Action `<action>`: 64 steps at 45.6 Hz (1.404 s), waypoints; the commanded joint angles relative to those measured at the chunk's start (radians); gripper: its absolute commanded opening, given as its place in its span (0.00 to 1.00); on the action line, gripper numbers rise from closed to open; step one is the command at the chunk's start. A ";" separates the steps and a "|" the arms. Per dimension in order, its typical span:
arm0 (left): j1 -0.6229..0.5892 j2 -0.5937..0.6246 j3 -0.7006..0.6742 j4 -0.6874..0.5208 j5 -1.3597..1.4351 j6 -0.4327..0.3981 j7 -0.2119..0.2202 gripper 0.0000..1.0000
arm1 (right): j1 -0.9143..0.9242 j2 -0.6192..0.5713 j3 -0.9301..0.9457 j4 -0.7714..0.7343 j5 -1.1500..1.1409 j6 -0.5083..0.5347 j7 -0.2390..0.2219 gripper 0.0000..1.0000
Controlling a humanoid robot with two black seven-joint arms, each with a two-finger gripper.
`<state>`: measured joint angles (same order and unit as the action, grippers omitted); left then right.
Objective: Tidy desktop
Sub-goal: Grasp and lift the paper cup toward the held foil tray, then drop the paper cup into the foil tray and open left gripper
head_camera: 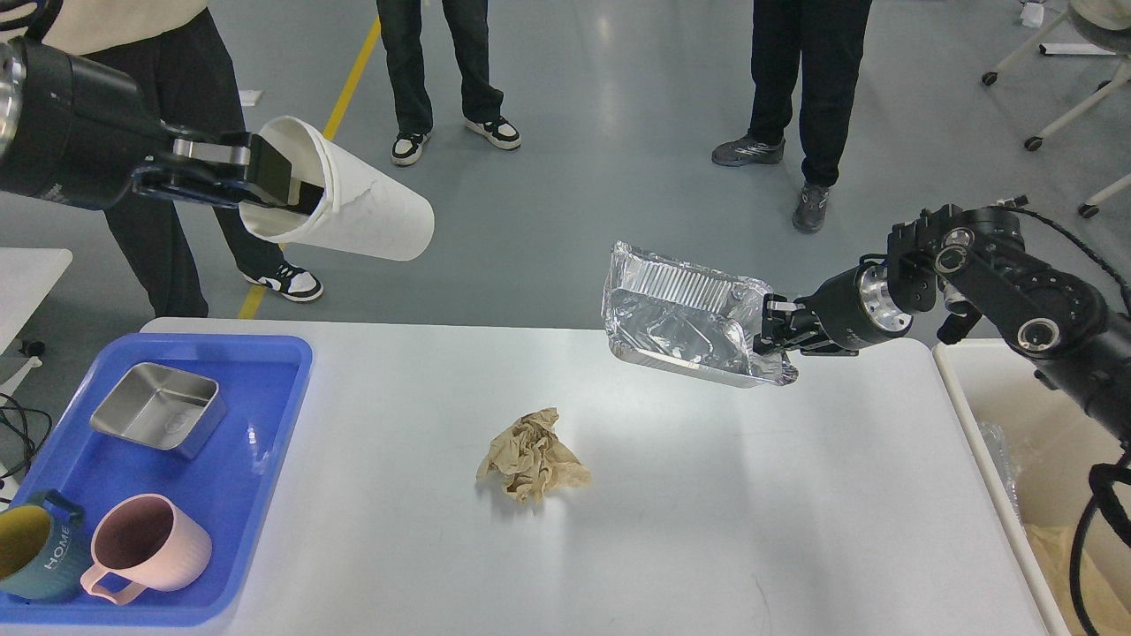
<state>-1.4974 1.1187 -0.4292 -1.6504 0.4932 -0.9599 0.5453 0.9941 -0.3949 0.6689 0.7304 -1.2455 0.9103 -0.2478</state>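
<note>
The desktop (707, 530), a broad white surface with rounded corners, fills the lower part of the view and is nearly bare. Only a crumpled brown paper napkin (533, 456) lies loose on it, near the middle, well apart from everything else.

On the surface's left end sits a blue tray (265, 459) holding what look like the keepers: a small steel tin (159, 410), a pink mug (146, 546) and a teal mug (35, 548) lettered HOME, the two mugs close together at the near edge. Just beside the right end stands a cream bin (981, 415), its rim about level with the surface; it seems meant for the rubbish.

Both arms are raised with throwaway items. The left gripper (287, 190) has one finger inside the mouth of a white paper cup (362, 208) and pinches its rim, so the cup hangs tilted, base pointing right, out over the floor beyond the far edge. The right gripper (770, 331) is clamped on the rim of a foil container (685, 314), which is tipped up on its side, open face towards the robot, above the far right part of the surface. Gripping by the rim suits such thin, crushable ware.

My guess is that the cup is first brought over to the foil container, which is held still.

Three people (442, 71) stand on the grey floor beyond.
</note>
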 commanded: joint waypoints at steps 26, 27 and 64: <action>-0.204 -0.982 0.175 0.927 -0.004 0.101 0.013 0.00 | 0.008 -0.009 0.000 0.024 0.000 0.004 -0.005 0.00; -0.204 -1.017 0.175 0.972 0.001 0.098 0.013 0.00 | 0.009 -0.009 0.000 0.024 0.000 0.004 -0.005 0.00; -0.024 -1.314 0.294 1.158 0.085 0.293 -0.016 0.02 | 0.011 -0.009 0.000 0.024 -0.002 -0.001 -0.005 0.00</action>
<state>-1.5405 -0.1893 -0.1357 -0.4968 0.5684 -0.7026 0.5366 1.0046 -0.4034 0.6688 0.7531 -1.2455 0.9099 -0.2534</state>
